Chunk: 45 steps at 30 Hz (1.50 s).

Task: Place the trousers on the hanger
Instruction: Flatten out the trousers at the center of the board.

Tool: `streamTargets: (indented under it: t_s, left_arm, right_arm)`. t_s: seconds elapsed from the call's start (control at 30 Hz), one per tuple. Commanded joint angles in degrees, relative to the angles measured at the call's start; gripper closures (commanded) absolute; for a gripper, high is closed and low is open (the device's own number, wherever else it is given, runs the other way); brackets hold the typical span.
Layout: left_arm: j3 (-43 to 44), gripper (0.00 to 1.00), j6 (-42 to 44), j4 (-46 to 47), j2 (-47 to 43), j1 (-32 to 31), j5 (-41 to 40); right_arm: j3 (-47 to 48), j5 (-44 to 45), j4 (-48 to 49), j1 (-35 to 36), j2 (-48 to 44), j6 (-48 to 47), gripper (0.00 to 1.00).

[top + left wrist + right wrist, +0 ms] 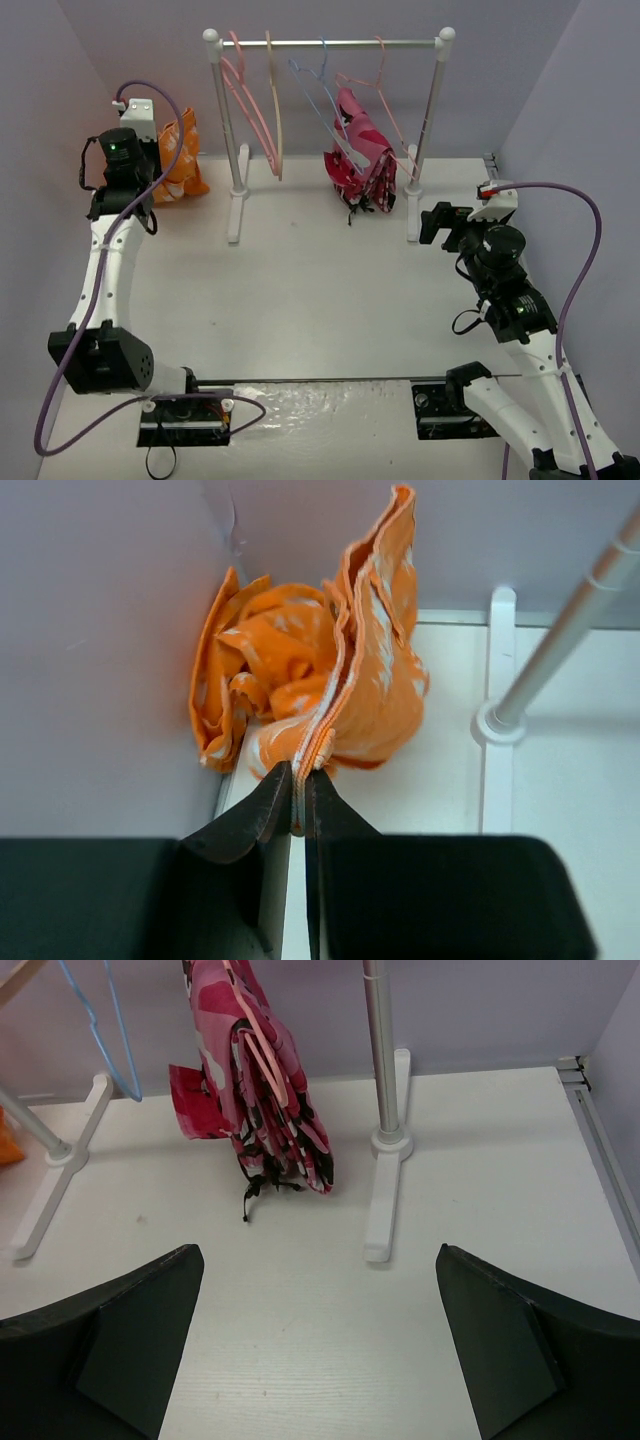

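Where I am working: a white matte surface (320, 300), boxed in by plain pale lilac walls (60, 70) at the back and both sides.
rack: white posts with ball tops and flat feet, joined by a thin metal rail (330, 43), standing at the far side of the surface.
trousers (350, 670): soft orange cloth with white blotches, crumpled in the far-left corner against the wall, left of the rack. I think the lower folds rest on the surface, but my wrist view is too tight to be sure.
left claw (300, 780): dark fingers pinched together on a seamed edge of the trousers.
hanger (245, 100): bright pink plastic, thick-rimmed, hooked on the rail near its left end.
right claw (318, 1252): spread wide, gripping nothing, high over the surface and facing the rack.
camouflage garment (270, 1090): pink-red, hanging in folds from the rail's right part.
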Motion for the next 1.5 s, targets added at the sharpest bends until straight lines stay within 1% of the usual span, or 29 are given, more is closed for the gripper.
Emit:
streamTargets:
  t_s: [0.0,0.07,0.13,0.17,0.27,0.33,0.4,0.43,0.5,0.53,0.6,0.67,0.7,0.83,0.9,0.93,1.03,1.13,1.2,1.23,1.27,1.33,1.47]
  left_arm:
    - [11.1,1.00,5.1,-17.9,-10.4,-2.8,4.9]
    - [10.4,1.00,0.7,-22.7,-14.0,-5.0,9.2]
    - [8.7,1.00,-4.7,-24.7,-16.0,-6.8,11.6]
    - [6.0,1.00,-8.0,-25.8,-18.3,-8.8,13.6]
    - [-1.4,1.00,-12.6,-26.2,-24.7,-13.2,16.2]
    - [-6.8,1.00,-15.9,-25.9,-27.4,-16.3,17.6]
    - [-9.8,1.00,-17.9,-24.6,-29.6,-19.1,18.3]
    - [-12.9,1.00,-20.4,-23.0,-31.2,-21.0,18.4]
    - [-16.4,1.00,-23.6,-20.7,-32.2,-24.7,18.8]
    - [-17.4,1.00,-24.7,-18.0,-32.8,-26.3,18.6]
    - [-17.6,1.00,-26.6,-14.9,-32.2,-30.7,16.0]
    - [-14.8,1.00,-25.7,-14.4,-29.7,-33.8,13.6]
    - [-10.6,1.00,-24.6,-15.9,-27.1,-36.1,11.4]
    - [4.0,1.00,-21.3,-20.7,-20.1,-41.4,7.7]
    - [8.8,1.00,-20.8,-21.8,-18.2,-44.5,7.1]
    - [9.6,1.00,-21.0,-20.5,-17.4,-47.9,7.2]
    - [6.7,1.00,-23.3,-15.1,-16.3,-56.6,6.8]
    - [-2.8,1.00,-24.4,-7.5,-15.2,-66.2,0.6]
    - [-8.4,1.00,-25.8,-1.0,-15.1,-70.3,-2.4]
    - [-10.5,1.00,-26.6,0.3,-15.1,-70.7,-2.8]
    - [-15.6,0.99,-28.5,2.3,-15.0,-71.2,-3.8]
    - [-20.1,0.92,-29.6,4.5,-14.2,-71.9,-4.1]
    - [-20.7,0.70,-27.8,2.2,-11.8,-73.8,-1.3]
  right_arm:
    - [4.9,-1.7,4.1,0.3,2.5,0.8,0.00]
    - [6.1,-2.0,4.1,0.3,3.7,1.0,0.00]
    - [7.0,-2.3,4.1,0.3,4.8,1.5,0.00]
    - [7.8,-2.8,4.1,0.3,5.5,2.1,0.00]
    - [8.6,-4.2,4.1,0.3,7.3,3.6,0.00]
    - [9.2,-5.6,4.1,0.3,9.1,4.4,0.00]
    - [9.5,-6.7,4.1,0.3,10.1,5.0,0.00]
    - [9.8,-8.1,4.1,0.3,11.2,5.5,0.00]
    - [10.3,-9.3,4.1,0.3,12.5,6.5,0.00]
    - [10.6,-9.7,4.1,0.3,13.0,6.7,0.00]
    - [11.2,-10.5,2.3,0.3,14.1,7.2,0.00]
    - [11.6,-11.0,2.0,0.3,14.8,7.5,0.00]
    - [11.8,-11.4,1.7,0.3,15.3,7.6,0.00]
    - [12.7,-11.6,1.0,0.3,16.1,7.8,0.00]
    - [13.3,-10.9,0.3,0.3,16.0,7.7,0.00]
    - [13.6,-10.1,0.1,0.3,15.9,7.6,0.00]
    - [14.5,-8.4,-1.4,0.3,15.8,7.1,0.00]
    - [14.8,-7.6,-2.8,0.3,15.9,6.4,0.00]
    - [14.1,-7.5,-4.1,0.3,15.9,6.3,0.00]
    - [13.8,-7.5,-4.5,0.3,16.0,6.5,0.00]
    - [13.2,-7.6,-5.4,0.3,16.1,7.1,0.00]
    - [11.8,-7.3,-6.4,0.3,16.1,8.4,0.00]
    - [8.4,-5.3,-8.0,0.3,17.3,13.1,0.00]
